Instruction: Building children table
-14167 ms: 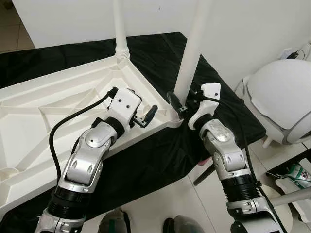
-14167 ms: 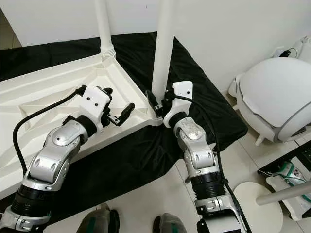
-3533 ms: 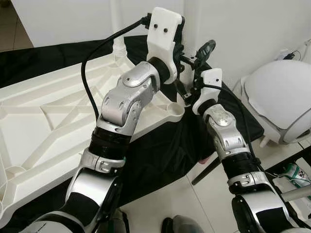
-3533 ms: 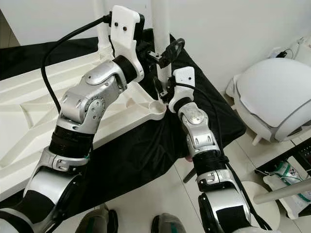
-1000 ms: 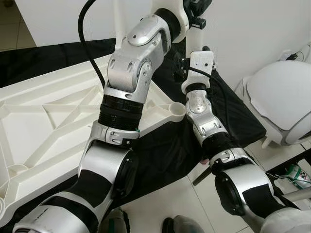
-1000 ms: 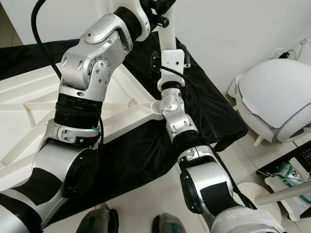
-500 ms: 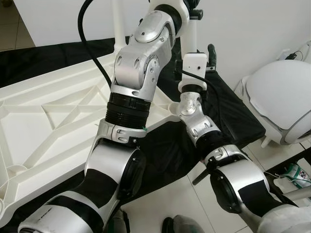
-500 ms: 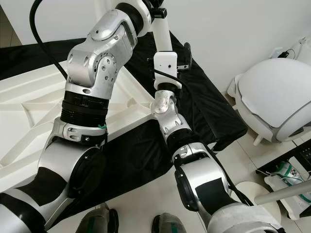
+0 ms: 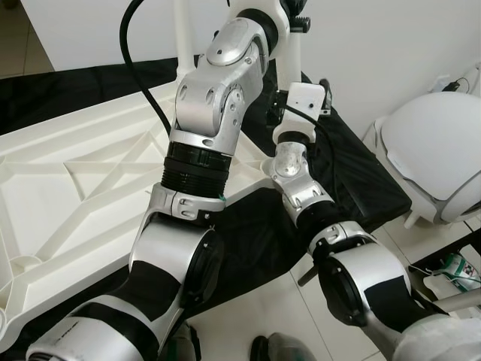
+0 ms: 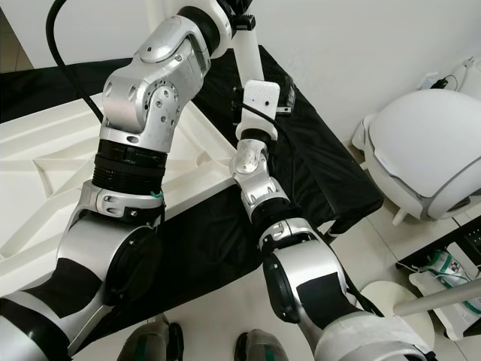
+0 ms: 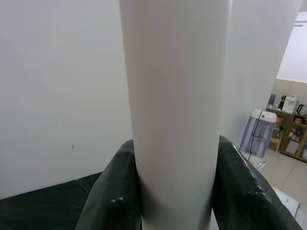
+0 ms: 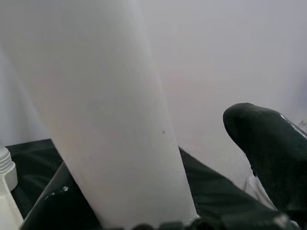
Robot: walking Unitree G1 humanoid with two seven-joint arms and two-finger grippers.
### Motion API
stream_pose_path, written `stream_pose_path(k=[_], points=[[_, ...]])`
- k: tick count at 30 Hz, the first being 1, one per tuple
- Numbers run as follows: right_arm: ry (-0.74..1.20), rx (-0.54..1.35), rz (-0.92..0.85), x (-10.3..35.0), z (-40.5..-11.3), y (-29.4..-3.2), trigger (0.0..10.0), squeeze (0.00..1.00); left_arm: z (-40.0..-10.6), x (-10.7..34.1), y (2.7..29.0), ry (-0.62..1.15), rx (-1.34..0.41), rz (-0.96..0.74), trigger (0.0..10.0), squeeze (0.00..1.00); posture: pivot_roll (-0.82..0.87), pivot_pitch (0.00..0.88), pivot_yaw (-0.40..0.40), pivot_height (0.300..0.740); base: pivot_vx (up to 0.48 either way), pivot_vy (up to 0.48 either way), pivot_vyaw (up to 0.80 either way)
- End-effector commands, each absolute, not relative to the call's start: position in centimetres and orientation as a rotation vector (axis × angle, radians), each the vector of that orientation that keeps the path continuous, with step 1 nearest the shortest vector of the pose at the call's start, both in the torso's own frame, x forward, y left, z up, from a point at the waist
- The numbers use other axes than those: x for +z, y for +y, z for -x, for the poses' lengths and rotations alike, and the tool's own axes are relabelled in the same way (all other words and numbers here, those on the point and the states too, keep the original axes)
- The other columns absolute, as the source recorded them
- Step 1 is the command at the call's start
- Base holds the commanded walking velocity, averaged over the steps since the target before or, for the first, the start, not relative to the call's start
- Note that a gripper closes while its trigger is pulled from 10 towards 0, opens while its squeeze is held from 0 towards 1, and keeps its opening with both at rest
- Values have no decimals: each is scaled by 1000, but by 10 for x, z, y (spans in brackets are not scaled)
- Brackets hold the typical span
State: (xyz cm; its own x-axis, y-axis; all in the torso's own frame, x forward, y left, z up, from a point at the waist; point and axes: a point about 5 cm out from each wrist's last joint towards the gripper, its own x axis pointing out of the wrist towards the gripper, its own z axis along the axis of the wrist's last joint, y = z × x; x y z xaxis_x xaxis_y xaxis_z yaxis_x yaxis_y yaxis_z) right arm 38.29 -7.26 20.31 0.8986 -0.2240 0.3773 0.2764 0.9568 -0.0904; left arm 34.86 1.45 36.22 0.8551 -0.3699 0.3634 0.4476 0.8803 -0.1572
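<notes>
The white table top [image 9: 75, 173] lies upside down on a black cloth [image 9: 361, 173]. One white leg [image 9: 183, 37] stands in its far corner. A second white leg [image 9: 291, 60] stands upright above the near right corner socket [image 9: 268, 163]. My left gripper [image 9: 297, 15] is raised high and shut on this leg [image 11: 175, 96], both fingers [image 11: 115, 191] pressed against it. Lower down, my right gripper [image 9: 301, 81] is open around the same leg [image 12: 105, 120], with one finger [image 12: 264, 148] standing apart from it. The leg's lower end is hidden behind my right wrist.
A white wall rises close behind the table. A white domed object [image 9: 436, 150] stands on the floor at the right. A round white base with a pole [image 10: 398, 308] lies on the tiles at the bottom right. Two shoes [image 9: 278, 350] show at the bottom edge.
Over the last second my right gripper has stayed at about the same height on the leg and its wrist has turned. My left gripper stays clamped high on the leg.
</notes>
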Motion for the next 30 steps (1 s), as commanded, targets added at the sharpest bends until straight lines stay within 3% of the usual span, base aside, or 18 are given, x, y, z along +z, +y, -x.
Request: stream_pose_path(k=[1, 4, 5, 6, 7, 8, 9, 21, 22, 24, 25, 30], points=[[-343, -278, 97, 201, -385, -77, 10000, 0, -347, 373, 21, -362, -333, 242, 10000, 0, -4, 4, -31, 740, 0, 0, 0], [-343, -278, 97, 201, -385, -77, 10000, 0, -347, 373, 21, -362, -333, 242, 10000, 0, -4, 4, -31, 740, 0, 0, 0], [-349, -276, 90, 203, -385, -76, 7294, 0, -347, 374, 21, -362, -333, 242, 10000, 0, -3, 4, -32, 740, 0, 0, 0], [-360, -274, 94, 205, -385, -75, 3333, 0, -347, 374, 21, -363, -334, 243, 10000, 0, -2, 5, -31, 740, 0, 0, 0], [-366, -272, 96, 206, -385, -74, 1451, 0, -347, 374, 21, -362, -334, 243, 10000, 0, -2, 5, -32, 740, 0, 0, 0], [-366, -272, 96, 206, -385, -74, 1451, 0, -347, 374, 21, -362, -334, 243, 10000, 0, -2, 5, -32, 740, 0, 0, 0], [-376, -268, 103, 207, -385, -73, 0, 0, -347, 374, 21, -362, -334, 243, 10000, 0, -1, 6, -31, 740, 0, 0, 0], [-372, -280, 135, 207, -386, -74, 0, 0, -343, 375, 18, -389, -365, 209, 10000, 0, 0, 11, -30, 740, 0, 0, 0], [-373, -277, 135, 207, -386, -74, 1216, 0, -342, 375, 17, -390, -375, 215, 10000, 663, 0, 10, -30, 740, 0, 0, 0], [-373, -274, 135, 207, -386, -74, 1216, 0, -342, 375, 16, -391, -381, 220, 10000, 663, 1, 10, -30, 740, 0, 0, 0], [-368, -274, 132, 207, -387, -74, 10000, 0, -341, 375, 16, -392, -393, 225, 10000, 1000, 1, 10, -31, 740, 0, 0, 0], [-349, -278, 123, 206, -389, -77, 10000, 0, -338, 373, 14, -395, -430, 239, 10000, 1000, 1, 8, -29, 740, 0, 0, 0]])
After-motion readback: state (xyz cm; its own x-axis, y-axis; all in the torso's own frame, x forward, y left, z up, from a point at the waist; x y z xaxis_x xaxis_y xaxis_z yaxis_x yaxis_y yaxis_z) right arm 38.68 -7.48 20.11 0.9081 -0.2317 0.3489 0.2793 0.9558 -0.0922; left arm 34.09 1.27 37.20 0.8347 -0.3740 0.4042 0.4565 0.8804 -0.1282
